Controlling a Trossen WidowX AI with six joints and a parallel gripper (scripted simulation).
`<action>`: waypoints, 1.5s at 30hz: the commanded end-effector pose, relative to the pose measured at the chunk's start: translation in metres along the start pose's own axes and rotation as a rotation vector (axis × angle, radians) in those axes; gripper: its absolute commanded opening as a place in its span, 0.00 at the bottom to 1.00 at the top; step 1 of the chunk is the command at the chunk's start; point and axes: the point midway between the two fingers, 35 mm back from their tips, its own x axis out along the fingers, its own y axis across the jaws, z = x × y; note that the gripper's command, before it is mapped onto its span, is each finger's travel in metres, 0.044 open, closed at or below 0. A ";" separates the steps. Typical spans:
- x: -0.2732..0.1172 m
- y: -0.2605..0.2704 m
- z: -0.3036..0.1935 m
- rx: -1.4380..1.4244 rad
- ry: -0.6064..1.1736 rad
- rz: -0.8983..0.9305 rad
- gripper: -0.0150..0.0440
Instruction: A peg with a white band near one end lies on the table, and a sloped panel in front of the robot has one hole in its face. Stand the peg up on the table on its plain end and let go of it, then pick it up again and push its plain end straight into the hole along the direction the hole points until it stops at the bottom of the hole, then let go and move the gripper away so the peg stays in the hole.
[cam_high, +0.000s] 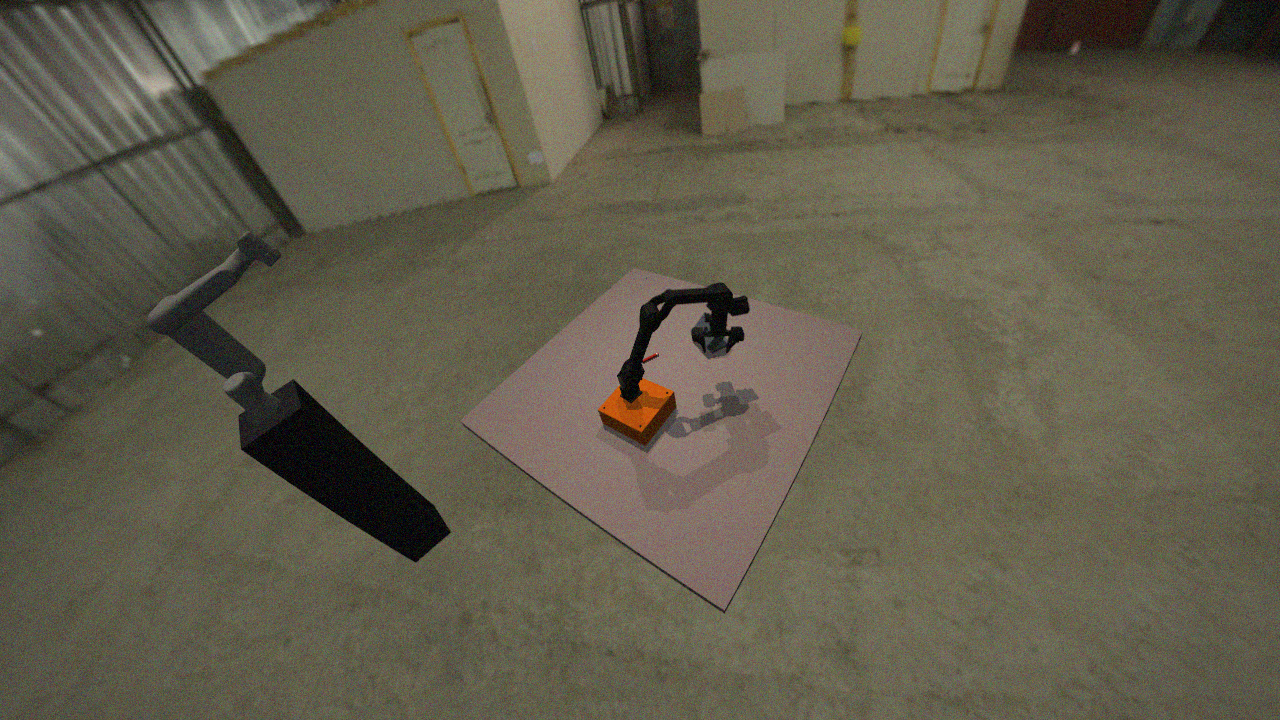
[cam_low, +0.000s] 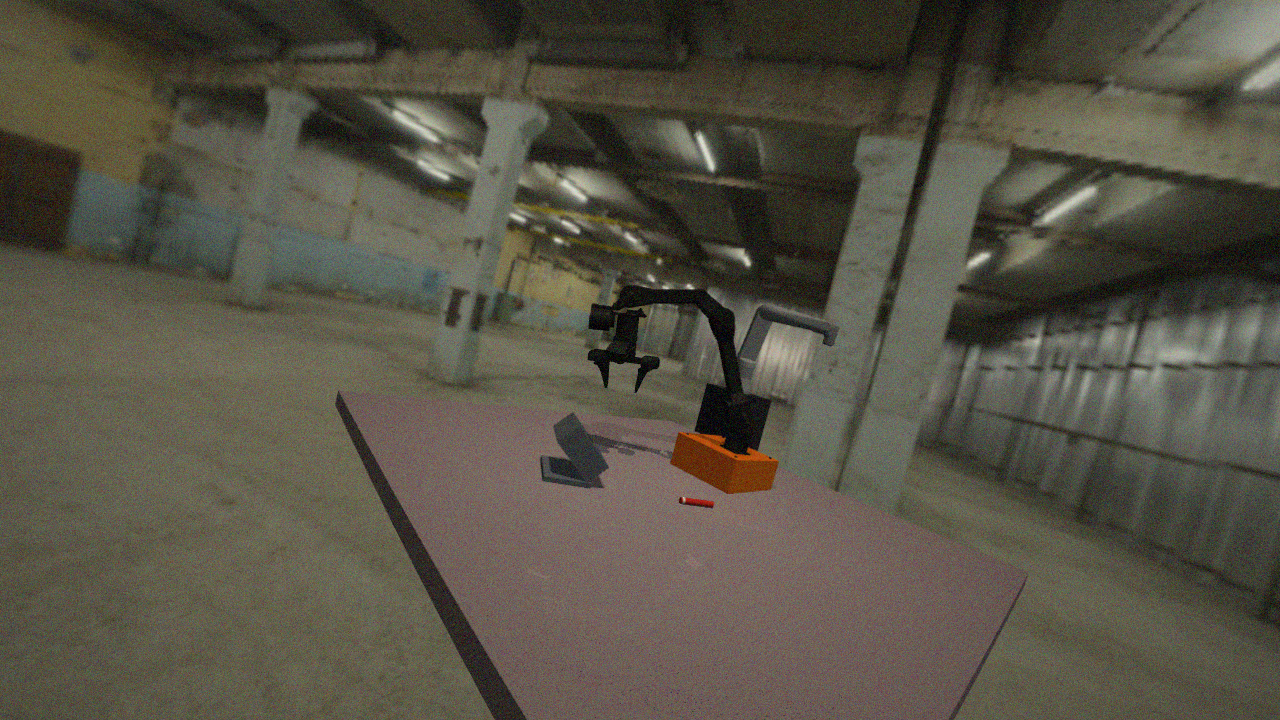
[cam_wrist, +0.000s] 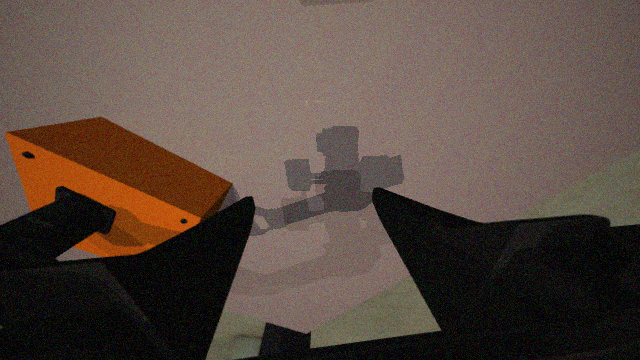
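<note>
The red peg (cam_high: 649, 359) (cam_low: 698, 502) lies on its side on the pink table (cam_high: 554, 429) (cam_low: 716, 608), near the robot's orange base. Its white band shows near one end, the end toward the panel in the exterior view. The grey-blue sloped panel (cam_high: 703, 323) (cam_low: 578, 444) stands on the table, partly behind the gripper in the top view. Its hole cannot be made out. My gripper (cam_high: 716, 347) (cam_low: 622, 388) (cam_wrist: 314, 197) is open and empty, high above the table with its fingers pointing down. The peg is not in the wrist view.
The orange base (cam_high: 637, 413) (cam_low: 723, 462) (cam_wrist: 125, 200) of the arm stands beside the peg and fills the left of the wrist view. The arm's shadow falls on the table. A grey arm on a black block (cam_high: 349, 474) (cam_low: 711, 411) appears beyond the table.
</note>
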 end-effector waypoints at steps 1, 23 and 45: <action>0.000 0.001 0.002 0.006 0.000 -0.001 0.98; 0.063 0.140 0.178 0.710 -0.099 -0.075 1.00; 0.104 0.242 0.210 1.060 -0.163 -0.030 1.00</action>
